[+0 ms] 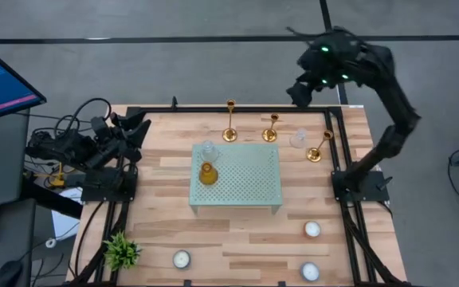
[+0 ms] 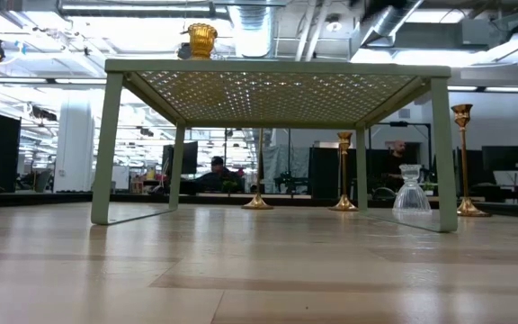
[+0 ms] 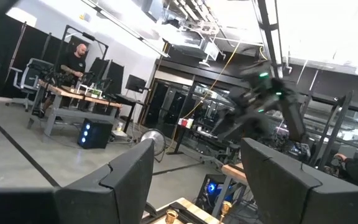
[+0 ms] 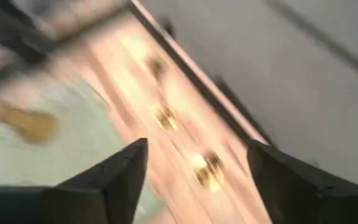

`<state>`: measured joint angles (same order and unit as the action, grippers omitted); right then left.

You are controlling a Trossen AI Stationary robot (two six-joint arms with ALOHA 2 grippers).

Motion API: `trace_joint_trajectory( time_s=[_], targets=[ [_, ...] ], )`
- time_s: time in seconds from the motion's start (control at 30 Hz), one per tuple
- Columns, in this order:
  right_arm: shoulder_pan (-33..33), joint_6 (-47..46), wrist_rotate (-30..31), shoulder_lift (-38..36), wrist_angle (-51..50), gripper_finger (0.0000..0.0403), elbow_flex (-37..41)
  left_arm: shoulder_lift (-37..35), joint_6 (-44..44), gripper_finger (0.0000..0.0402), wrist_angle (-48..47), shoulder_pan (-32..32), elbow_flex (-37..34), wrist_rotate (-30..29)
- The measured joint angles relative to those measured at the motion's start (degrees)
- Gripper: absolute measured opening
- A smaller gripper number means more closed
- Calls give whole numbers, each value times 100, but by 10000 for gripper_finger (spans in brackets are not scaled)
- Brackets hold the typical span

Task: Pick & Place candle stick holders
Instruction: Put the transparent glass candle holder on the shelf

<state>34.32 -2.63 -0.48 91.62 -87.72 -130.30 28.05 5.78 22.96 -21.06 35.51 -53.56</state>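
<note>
Three gold candle stick holders stand upright on their round bases along the table's far side: one [image 1: 229,121], one [image 1: 271,127], and one farther right [image 1: 319,147]. They also show in the low view [image 2: 343,171] [image 2: 462,160] and, blurred, in the right wrist view [image 4: 207,168]. My right gripper [image 1: 300,92] hangs open and empty high above the far right of the table, over the holders. My left gripper [image 1: 138,127] is open and empty at the table's left edge, pointing up into the room [image 3: 197,180].
A pale green perforated stand [image 1: 253,187] sits mid-table with an amber glass cup [image 1: 206,173] and a clear glass [image 1: 207,150] on it. Another clear glass [image 1: 297,139] stands among the holders. Tealights [image 1: 312,229] [image 1: 182,258] [image 1: 309,271] and a small plant [image 1: 122,251] lie near the front edge.
</note>
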Motion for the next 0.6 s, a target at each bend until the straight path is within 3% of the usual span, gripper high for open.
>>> trace_joint_trajectory(
  time_s=[0.2, 0.37, 0.6],
  targets=[
    [458, 231, 289, 598, -234, 306, 167, 2, -22, 240, -2, 0, 0, 0],
    [621, 410, 974, 701, -224, 314, 488, 2, -24, 240, -2, 0, 0, 0],
    [810, 409, 938, 288, -234, 324, 1983, 2, -25, 240, -1, 0, 0, 0]
  ],
)
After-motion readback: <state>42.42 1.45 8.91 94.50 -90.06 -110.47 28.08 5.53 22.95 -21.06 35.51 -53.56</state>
